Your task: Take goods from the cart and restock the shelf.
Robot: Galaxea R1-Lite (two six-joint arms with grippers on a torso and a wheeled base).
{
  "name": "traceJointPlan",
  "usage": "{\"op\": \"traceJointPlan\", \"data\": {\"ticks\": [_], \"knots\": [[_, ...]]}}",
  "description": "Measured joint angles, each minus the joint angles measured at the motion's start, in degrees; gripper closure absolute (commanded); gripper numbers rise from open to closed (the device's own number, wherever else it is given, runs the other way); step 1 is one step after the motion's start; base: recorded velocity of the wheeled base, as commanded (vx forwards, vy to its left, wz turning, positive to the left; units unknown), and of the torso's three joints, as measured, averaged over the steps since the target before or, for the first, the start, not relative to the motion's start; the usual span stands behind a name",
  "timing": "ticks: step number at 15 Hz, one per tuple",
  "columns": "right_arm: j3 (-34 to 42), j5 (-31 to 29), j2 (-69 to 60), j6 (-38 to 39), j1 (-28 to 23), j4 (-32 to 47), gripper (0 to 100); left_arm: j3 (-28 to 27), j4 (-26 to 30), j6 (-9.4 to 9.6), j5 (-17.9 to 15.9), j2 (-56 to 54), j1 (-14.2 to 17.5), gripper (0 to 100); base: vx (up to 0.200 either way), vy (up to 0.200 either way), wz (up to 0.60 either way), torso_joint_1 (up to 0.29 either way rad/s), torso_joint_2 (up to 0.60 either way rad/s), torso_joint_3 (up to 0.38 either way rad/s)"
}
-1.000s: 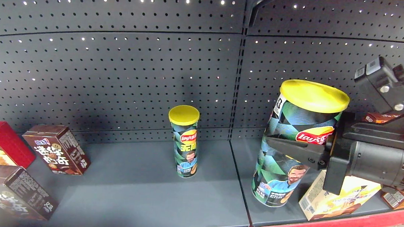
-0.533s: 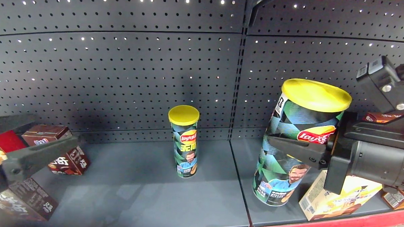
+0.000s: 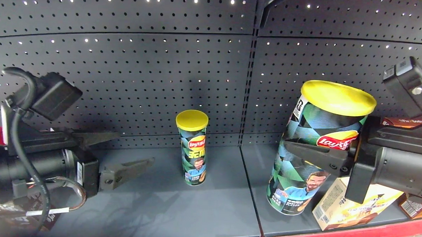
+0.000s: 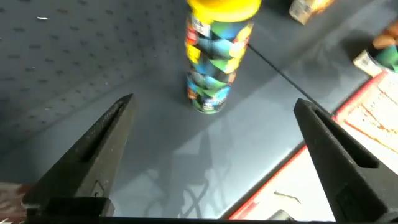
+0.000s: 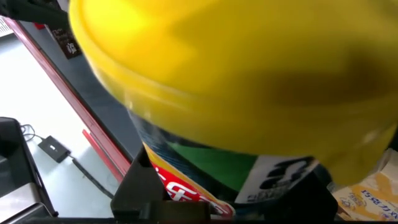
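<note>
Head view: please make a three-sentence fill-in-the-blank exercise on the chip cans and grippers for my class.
The right gripper is shut on a chip can with a ____ lid.
The left gripper is ____ and holds nothing.
The other can stands ____ on the shelf.
Missing words: yellow; open; upright.

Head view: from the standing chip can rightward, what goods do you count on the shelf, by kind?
Chip cans: 2, the standing chip can and the held chip can in the right gripper.
Cream box: 1.
Brown boxes, partly hidden: 2.
Total: 5.
</note>
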Motion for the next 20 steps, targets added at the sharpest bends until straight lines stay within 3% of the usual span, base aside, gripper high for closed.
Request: {"op": "traceJointPlan", "data": {"ticks": [6, 8, 10, 11, 12, 14, 20], "knots": [[1.29, 0.05, -1.11, 0.0, -0.55, 0.0, 100, 0.56, -0.49, 0.05, -0.11, 4.99, -0.57, 0, 0.0, 0.0, 0.0, 0.0, 0.0, 0.0], [1.33, 0.02, -1.13, 0.0, -0.99, -0.07, 100, 1.63, -7.14, -0.02, -0.69, 7.35, -0.38, 0, 0.0, 0.0, 0.0, 0.0, 0.0, 0.0], [1.33, 0.05, -1.11, 0.59, -1.16, -0.09, 100, 4.19, -19.92, -0.79, -1.71, 10.65, 0.06, 0, 0.0, 0.0, 0.0, 0.0, 0.0, 0.0], [1.35, 0.05, -1.08, 0.85, -1.18, -0.11, 100, 5.66, -25.5, -1.84, -4.01, 12.42, 0.22, 0, 0.0, 0.0, 0.0, 0.0, 0.0, 0.0], [1.35, 0.05, -1.08, 0.99, -1.24, -0.13, 100, 7.17, -27.29, -2.79, -8.06, 13.71, 0.41, 0, 0.0, 0.0, 0.0, 0.0, 0.0, 0.0], [1.33, 0.05, -1.08, 1.01, -1.54, -0.11, 100, 9.48, -28.38, -2.79, -10.3, 15.41, 0.77, 0, 0.0, 0.0, 0.0, 0.0, 0.0, 0.0], [1.38, 0.11, -0.85, 1.05, -2.04, -0.11, 100, 10.47, -29.01, -0.41, -10.39, 19.18, 1.55, 0, 0.0, 0.0, 0.0, 0.0, 0.0, 0.0]]}}
